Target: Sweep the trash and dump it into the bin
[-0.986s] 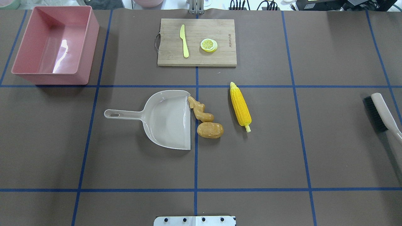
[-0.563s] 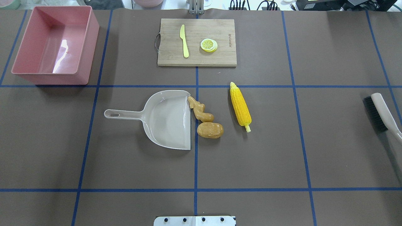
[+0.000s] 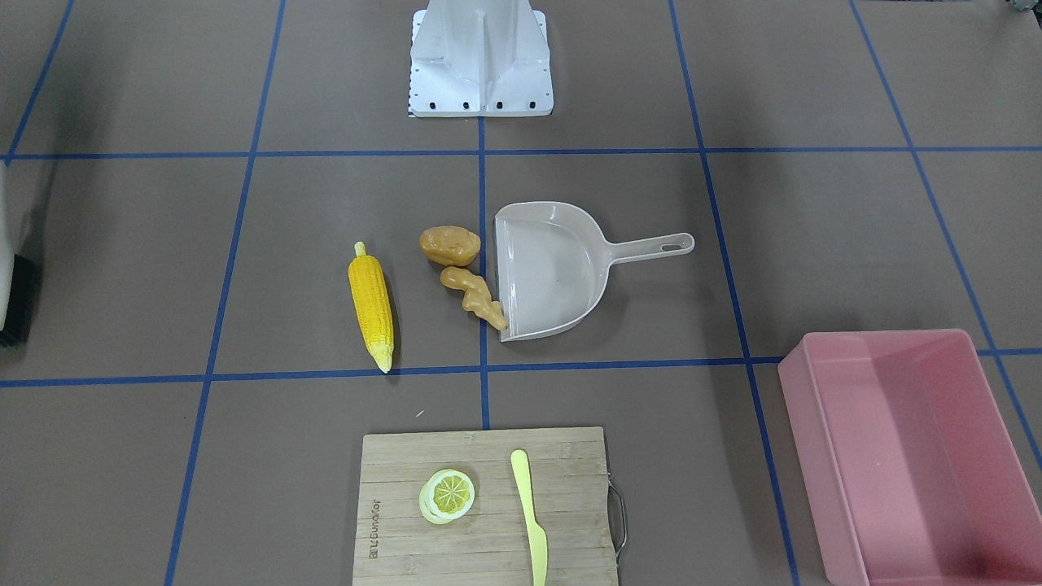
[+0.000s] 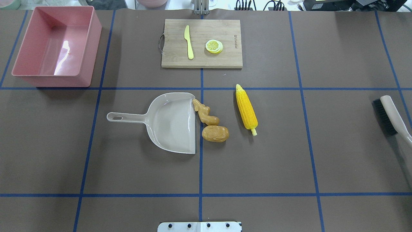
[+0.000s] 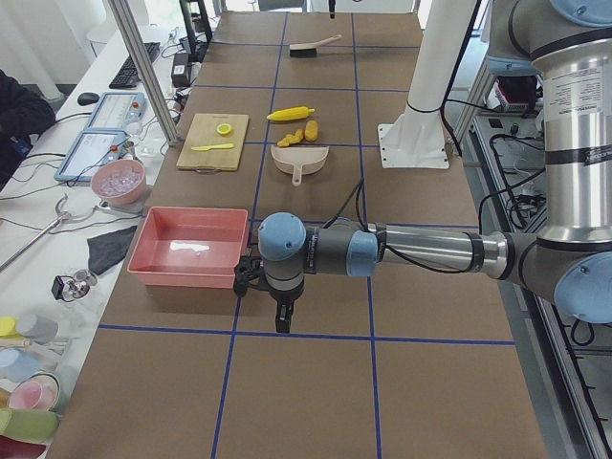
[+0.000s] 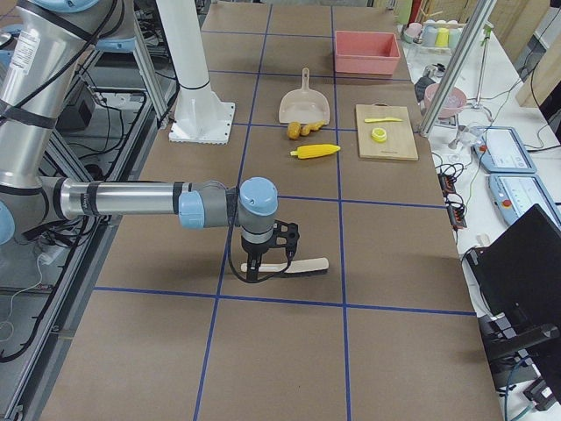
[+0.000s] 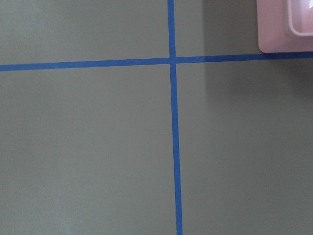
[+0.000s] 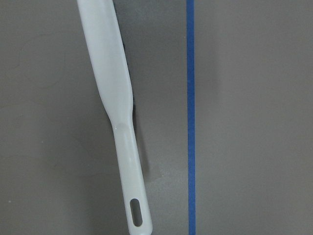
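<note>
Since neither wrist cam catches its own fingers and both grippers only turn up in the side views, I honestly can't tell if either set of jaws is open or closed.

Biggest first, going by the overhead view. The brown table [image 4: 338, 145] has blue tape lines across it. The pink bin [image 4: 91, 48] sits at about 10 o'clock from the middle, open side up, nothing in it. The wooden board [image 4: 225, 56] is at 12 o'clock. The dustpan [image 4: 170, 125] lies dead centre, handle pointing to 9 o'clock, mouth to 3. The brush [image 4: 391, 112] is way out at 3 o'clock, by the edge.

Trash: the corn [image 4: 246, 109] lies at 3 o'clock from the pan, apart from it. The potato [image 4: 215, 133] is just off the pan's lip. The ginger [image 4: 206, 114] is at 11 o'clock from the potato, right up against it, its far tip touching the lip. None of it is in the pan or the bin.

On the board, the knife [image 4: 189, 42] lies at 9 o'clock from the lemon slice [image 4: 214, 46].

In the left side view, the left gripper [image 5: 283, 323] points down just beside the bin's near corner, bin at 10 o'clock, trash far off at 12. In the right side view, the right gripper [image 6: 252, 272] hangs right at the brush handle, trash well away at 1 o'clock.
</note>
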Robot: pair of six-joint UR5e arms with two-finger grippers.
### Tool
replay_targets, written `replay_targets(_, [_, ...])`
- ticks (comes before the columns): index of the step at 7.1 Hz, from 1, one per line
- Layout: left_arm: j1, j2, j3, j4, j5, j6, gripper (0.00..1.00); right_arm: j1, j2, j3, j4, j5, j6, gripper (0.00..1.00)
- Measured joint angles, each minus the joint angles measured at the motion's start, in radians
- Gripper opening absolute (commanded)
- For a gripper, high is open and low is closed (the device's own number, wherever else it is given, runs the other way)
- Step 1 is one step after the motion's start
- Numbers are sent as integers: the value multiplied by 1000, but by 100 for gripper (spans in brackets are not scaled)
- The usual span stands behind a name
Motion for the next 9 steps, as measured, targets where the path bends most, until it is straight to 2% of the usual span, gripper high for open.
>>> replay_targets(2, [78, -58, -33, 1, -23, -7, 99, -64, 0, -59, 107, -4, 104, 100])
replay_targets(3, [131, -125, -41, 2, -31, -9, 99, -110, 1, -77, 169, -13, 190, 100])
replay_targets(5, [274, -323, -45, 4, -29, -8, 99, -181, 1, -88, 253, -24, 269, 100])
replay_targets(7, [376, -482, -48, -9, -21, 1, 99, -229, 0, -97, 282, -51, 280, 100])
replay_targets(9, [440, -526, -48, -103, -15, 3, 99, -255, 0, -170, 393, -61, 291, 98])
